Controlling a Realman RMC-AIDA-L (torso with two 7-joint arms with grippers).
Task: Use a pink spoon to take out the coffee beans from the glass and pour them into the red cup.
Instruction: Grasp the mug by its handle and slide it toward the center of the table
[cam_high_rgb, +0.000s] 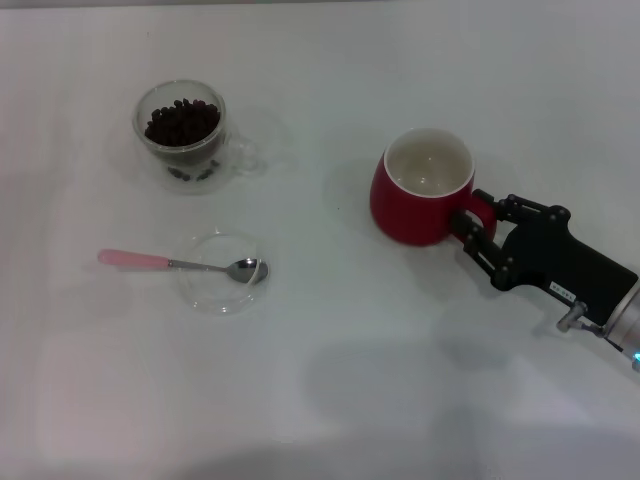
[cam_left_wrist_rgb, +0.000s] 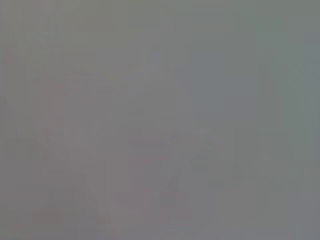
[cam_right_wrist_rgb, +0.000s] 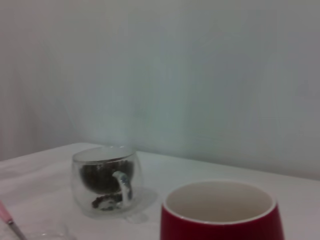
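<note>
The right end effector (cam_high_rgb: 478, 228) has its fingers closed around the handle of the red cup (cam_high_rgb: 420, 190), which stands empty on the surface (cam_high_rgb: 340, 380); the left end effector is out of view. The glass (cam_high_rgb: 182, 135) of coffee beans (cam_high_rgb: 182, 122) and the pink spoon (cam_high_rgb: 180, 264), its bowl resting in a clear dish (cam_high_rgb: 222, 272), lie well off on the cup's far side. In my judgement, the grip should simply steady the cup upright without dragging or tilting it.

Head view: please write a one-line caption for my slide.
Right gripper at the red cup handle; pink spoon rests on a glass dish, beans in the glass.
</note>
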